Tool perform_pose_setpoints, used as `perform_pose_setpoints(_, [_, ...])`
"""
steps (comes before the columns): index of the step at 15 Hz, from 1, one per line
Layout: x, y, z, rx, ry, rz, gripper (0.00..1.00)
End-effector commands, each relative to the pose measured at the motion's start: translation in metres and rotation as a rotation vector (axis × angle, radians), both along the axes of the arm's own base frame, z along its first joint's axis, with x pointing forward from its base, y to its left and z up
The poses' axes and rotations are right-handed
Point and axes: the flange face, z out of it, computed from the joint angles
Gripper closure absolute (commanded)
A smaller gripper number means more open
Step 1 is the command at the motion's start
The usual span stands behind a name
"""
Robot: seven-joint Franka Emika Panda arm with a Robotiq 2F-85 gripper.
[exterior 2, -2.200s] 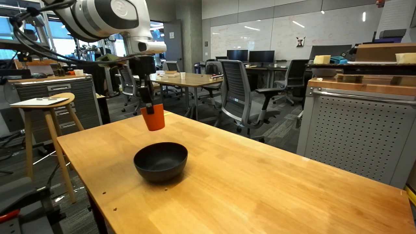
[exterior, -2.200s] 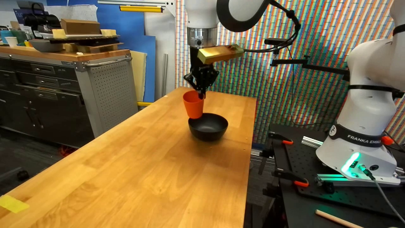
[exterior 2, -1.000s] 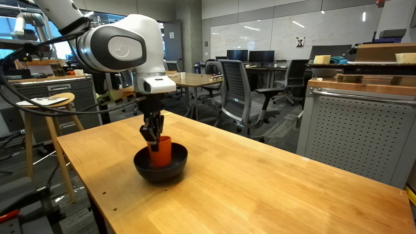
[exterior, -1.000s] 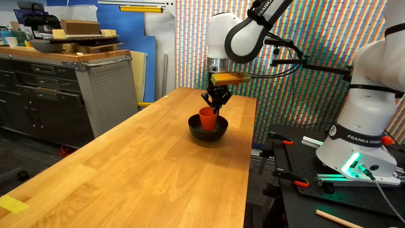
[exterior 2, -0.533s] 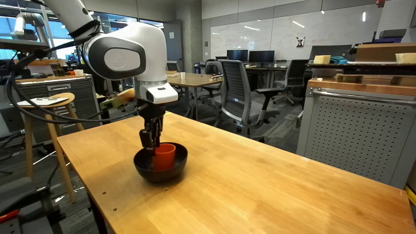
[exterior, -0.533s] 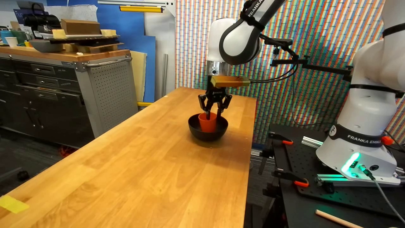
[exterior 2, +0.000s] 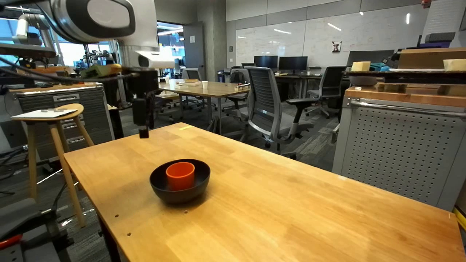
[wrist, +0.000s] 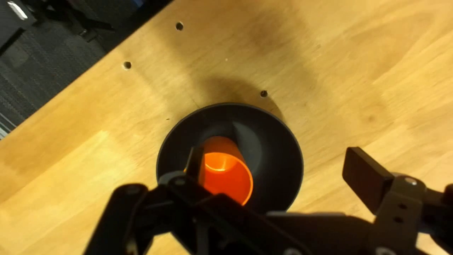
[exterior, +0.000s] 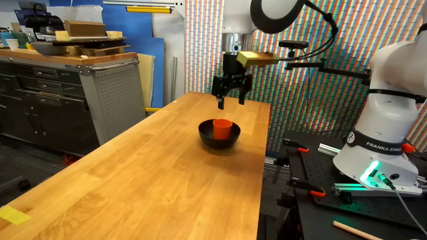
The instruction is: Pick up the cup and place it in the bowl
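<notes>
In an exterior view the orange-red cup (exterior 2: 181, 176) stands upright inside the black bowl (exterior 2: 178, 199), close to its middle, with dark bowl wall showing around it; the jaws hang higher, between ten and eleven o'clock from the cup. In an exterior view the gripper (exterior: 231, 102) sits above cup and bowl, its jaws spread wide, one tip at twelve o'clock from the cup, the other at one. In both exterior views a clear gap parts the tips from the cup's rim. In the wrist view the cup shows far nearer one jaw than the other: that jaw covers part of its mouth towards nine o'clock, while the other stands out at three o'clock, past the bowl's rim and over the table (wrist: 354, 88). A small hole (wrist: 263, 94) lies just outside the bowl at one o'clock. Farther out in an exterior view, yellow tape (exterior: 14, 215) lies on the table at eight o'clock from the bowl, and the robot's white base (exterior: 387, 161) stands at three, well apart. In an exterior view a stool (exterior 2: 74, 110) is at ten o'clock from the bowl.
</notes>
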Motion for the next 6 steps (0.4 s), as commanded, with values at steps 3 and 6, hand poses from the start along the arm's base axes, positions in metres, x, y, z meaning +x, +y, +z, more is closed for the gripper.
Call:
perform_pose_setpoints(3, [-0.048, 0.064, 0.087, -0.026, 0.149, 0.273, 0.00])
perform_pose_setpoints(6, [-0.051, 0.069, 0.084, -0.052, 0.163, 0.273, 0.00])
